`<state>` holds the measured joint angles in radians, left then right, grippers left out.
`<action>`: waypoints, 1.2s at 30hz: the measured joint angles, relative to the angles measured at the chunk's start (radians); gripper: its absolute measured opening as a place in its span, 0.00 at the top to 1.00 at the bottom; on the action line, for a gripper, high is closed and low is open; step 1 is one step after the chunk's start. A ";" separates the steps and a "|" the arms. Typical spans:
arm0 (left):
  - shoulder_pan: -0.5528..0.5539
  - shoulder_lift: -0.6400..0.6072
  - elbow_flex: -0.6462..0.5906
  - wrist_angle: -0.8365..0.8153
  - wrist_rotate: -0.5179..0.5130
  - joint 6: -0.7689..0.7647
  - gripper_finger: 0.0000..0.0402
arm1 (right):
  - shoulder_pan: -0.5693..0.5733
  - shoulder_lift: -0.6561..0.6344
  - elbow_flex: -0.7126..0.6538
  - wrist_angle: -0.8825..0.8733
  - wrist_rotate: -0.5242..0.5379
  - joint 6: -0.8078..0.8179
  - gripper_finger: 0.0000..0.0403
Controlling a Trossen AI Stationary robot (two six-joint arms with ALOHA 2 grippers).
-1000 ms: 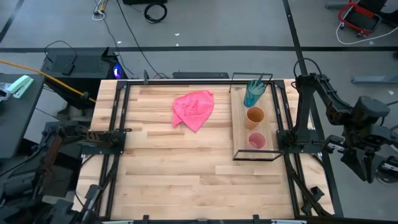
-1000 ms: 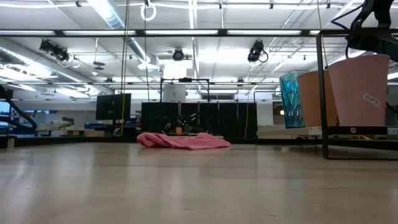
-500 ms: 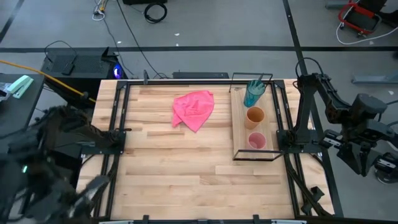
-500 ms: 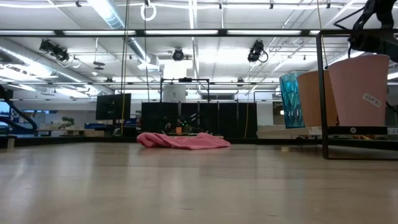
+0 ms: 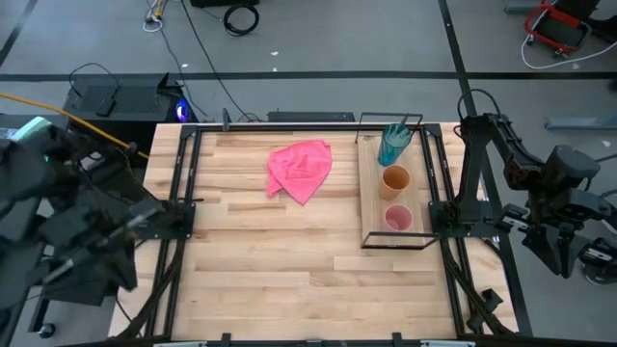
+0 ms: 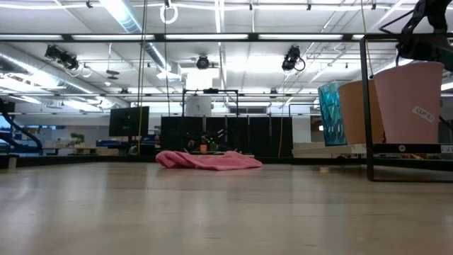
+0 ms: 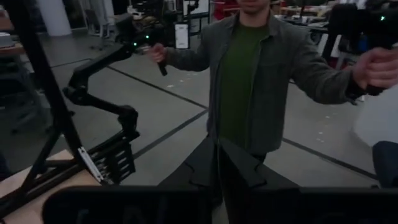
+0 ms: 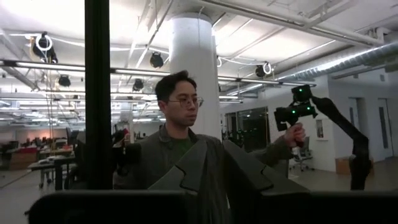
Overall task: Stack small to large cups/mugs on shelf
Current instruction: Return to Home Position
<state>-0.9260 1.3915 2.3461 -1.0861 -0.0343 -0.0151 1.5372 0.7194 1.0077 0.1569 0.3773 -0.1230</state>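
Note:
The shelf (image 5: 370, 198), a light-wood board with a black wire frame, lies at the table's right side. Three cups stand upright on it in a row: the teal cup (image 5: 392, 145) farthest, the orange cup (image 5: 395, 180) in the middle, the pink cup (image 5: 398, 219) nearest. In the low view the teal cup (image 6: 330, 113), orange cup (image 6: 359, 112) and pink cup (image 6: 410, 103) stand side by side. My left gripper (image 7: 217, 163) is shut and empty, off the table's left edge. My right gripper (image 8: 208, 163) is part open and empty, off the table's right edge.
A crumpled pink cloth (image 5: 301, 169) lies on the tabletop left of the shelf. Black frame rails (image 5: 183, 202) run along both sides of the table. A person (image 7: 261, 74) stands at the table's near side holding control handles.
My left arm has swung quickly beside the table's left edge and risen toward the overhead camera, blurred as it goes. The cups, shelf and cloth have stayed where they were.

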 joint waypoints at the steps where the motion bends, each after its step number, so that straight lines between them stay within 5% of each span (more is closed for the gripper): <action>1: 0.011 -0.016 -0.011 0.001 0.015 0.000 0.93 | 0.000 -0.002 0.000 -0.003 -0.003 0.000 0.86; 6: 0.036 -0.206 -0.249 0.118 0.069 0.000 0.91 | -0.008 -0.002 0.000 -0.035 -0.013 -0.002 0.86; 16: 0.040 -0.684 -1.070 0.694 0.064 -0.018 0.94 | -0.074 0.000 -0.002 -0.035 -0.013 0.048 0.86; 21: 0.040 -0.819 -1.420 0.996 0.073 -0.070 0.93 | -0.133 -0.027 -0.153 0.148 -0.076 0.062 0.86; 27: 0.035 -0.858 -1.636 1.227 0.073 -0.115 0.91 | -0.167 -0.138 -0.449 0.446 -0.123 0.077 0.86; 36: -0.027 -0.858 -1.821 1.466 0.072 -0.104 0.93 | -0.115 -0.242 -0.576 0.428 -0.125 0.110 0.86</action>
<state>-0.9529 0.5338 0.5255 0.3800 0.0380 -0.1191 1.4219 0.4774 0.4315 0.5853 0.2527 -0.0126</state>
